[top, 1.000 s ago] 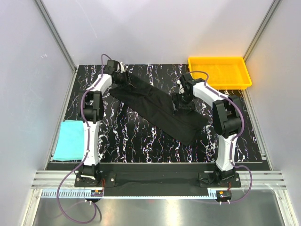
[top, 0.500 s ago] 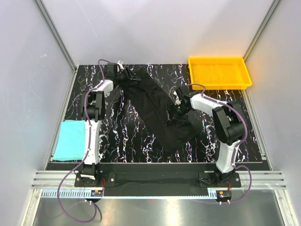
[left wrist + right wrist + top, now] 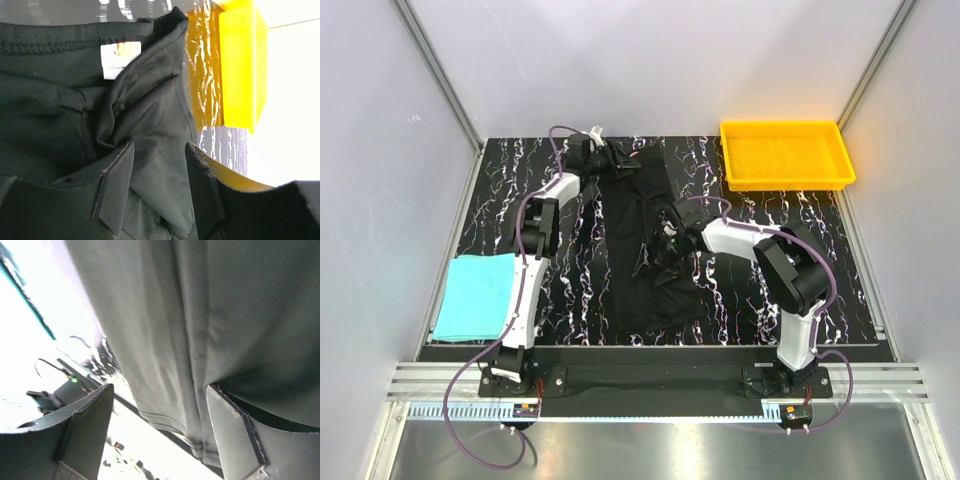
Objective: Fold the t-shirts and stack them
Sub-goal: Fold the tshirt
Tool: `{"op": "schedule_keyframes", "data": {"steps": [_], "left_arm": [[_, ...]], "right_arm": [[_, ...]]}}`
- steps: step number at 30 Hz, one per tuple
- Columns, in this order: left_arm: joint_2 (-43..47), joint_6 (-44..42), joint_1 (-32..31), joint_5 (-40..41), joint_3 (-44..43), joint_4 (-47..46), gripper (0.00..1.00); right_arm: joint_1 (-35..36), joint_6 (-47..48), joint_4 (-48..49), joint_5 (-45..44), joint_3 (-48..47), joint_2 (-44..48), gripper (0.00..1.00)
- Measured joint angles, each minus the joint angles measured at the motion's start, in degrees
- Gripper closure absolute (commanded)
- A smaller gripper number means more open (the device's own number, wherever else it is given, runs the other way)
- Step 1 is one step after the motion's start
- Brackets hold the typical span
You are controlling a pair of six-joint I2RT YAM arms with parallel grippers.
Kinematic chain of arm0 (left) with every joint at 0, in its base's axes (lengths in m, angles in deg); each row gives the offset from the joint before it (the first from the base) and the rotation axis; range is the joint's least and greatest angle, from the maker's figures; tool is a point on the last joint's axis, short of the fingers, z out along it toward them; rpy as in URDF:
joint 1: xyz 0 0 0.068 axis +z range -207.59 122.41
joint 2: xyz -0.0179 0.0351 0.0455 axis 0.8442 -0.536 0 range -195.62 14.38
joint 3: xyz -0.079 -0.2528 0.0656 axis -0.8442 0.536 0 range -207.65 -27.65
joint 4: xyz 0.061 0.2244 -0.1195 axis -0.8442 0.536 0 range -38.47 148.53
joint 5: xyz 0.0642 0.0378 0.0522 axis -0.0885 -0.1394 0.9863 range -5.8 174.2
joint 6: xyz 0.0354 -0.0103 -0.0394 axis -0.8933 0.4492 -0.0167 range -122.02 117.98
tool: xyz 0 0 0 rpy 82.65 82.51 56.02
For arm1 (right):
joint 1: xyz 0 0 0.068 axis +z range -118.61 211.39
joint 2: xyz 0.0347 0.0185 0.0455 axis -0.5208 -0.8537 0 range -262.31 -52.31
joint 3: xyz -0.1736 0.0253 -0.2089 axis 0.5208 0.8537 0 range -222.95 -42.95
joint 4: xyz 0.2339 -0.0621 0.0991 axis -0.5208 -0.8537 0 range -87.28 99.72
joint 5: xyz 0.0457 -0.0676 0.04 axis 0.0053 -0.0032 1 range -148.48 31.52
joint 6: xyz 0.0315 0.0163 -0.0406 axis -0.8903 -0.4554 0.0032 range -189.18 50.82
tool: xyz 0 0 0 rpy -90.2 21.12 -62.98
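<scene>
two shirts are on the marbled table [image 3: 570, 300]. the teal t-shirt [image 3: 475, 297] is seen folded flat at the near left edge, right beside the left arm.

the black t-shirt [image 3: 638, 280] is laid out in the middle as a long narrow strip. its long axis runs far to near, with the collar at the far end and the hem close to the arm bases.

the left gripper [image 3: 612, 160] is found right at that far collar end. in the left wrist view a bunched fold of black cloth, just below the white neck label [image 3: 120, 59], lies beneath the parted fingers [image 3: 116, 187], so it's not taken as grasped. the left arm is stretched far out along the strip's left side.

the right gripper [image 3: 665, 238] is set over the middle of the strip's width, about midway along. its jaws are spread wide. in the right wrist view light is seen between one finger [image 3: 85, 430] and the hanging cloth, so nothing is counted as clamped there. the right arm is bent at the elbow, with the forearm reaching leftward.

the yellow tray [image 3: 786, 184] is parked far right, well apart.

since the strip runs away from the bases, a fold across it is probably what's called for. the near hem half lies nearer the right gripper.
</scene>
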Motion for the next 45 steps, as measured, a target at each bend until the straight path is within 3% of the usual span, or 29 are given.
{"op": "schedule_keyframes", "data": {"steps": [5,13,19,22,26,28,31,36,40,42,45], "left_arm": [[-1.0,0.8,-1.5,0.0,-2.1,-0.8,0.39],[0.7,-0.4,-2.0,-0.1,-3.7,3.3,0.36],[15.5,-2.9,2.7,0.0,6.5,10.5,0.32],[27.5,-6.0,6.5,0.1,13.6,14.4,0.33],[50.8,-11.8,8.6,1.7,32.8,17.4,0.36],[62.4,-13.7,5.7,2.4,44.2,18.5,0.37],[76.8,-14.4,-4.5,5.0,62.5,18.7,0.39],[87.0,-8.3,-20.6,11.7,88.3,22.2,0.38],[97.5,-1.8,-23.2,18.0,100.1,26.7,0.23],[102.2,1.4,-23.2,20.4,102.2,26.1,0.22],[102.4,6.2,-23.1,21.1,104.1,21.0,0.24]], "right_arm": [[0.0,-4.2,3.7,0.9,0.0,-0.6,0.18],[0.0,-6.0,4.3,1.8,-1.0,-0.6,0.17],[0.0,0.5,-4.7,-2.7,-5.2,2.7,0.16],[0.0,4.5,-9.9,-5.6,-4.6,7.6,0.16],[-0.5,8.6,-13.4,-7.8,1.1,17.4,0.22],[-1.3,9.9,-14.1,-8.2,6.3,22.6,0.24],[-3.0,11.0,-15.4,-8.3,13.7,27.5,0.27],[-8.2,11.1,-14.9,-6.2,22.3,28.7,0.27],[-13.9,11.0,-12.7,-2.4,26.2,28.2,0.26],[-15.1,11.1,-10.8,-1.0,27.3,26.7,0.27],[-15.8,11.1,-8.8,1.6,28.3,24.1,0.28]]}}
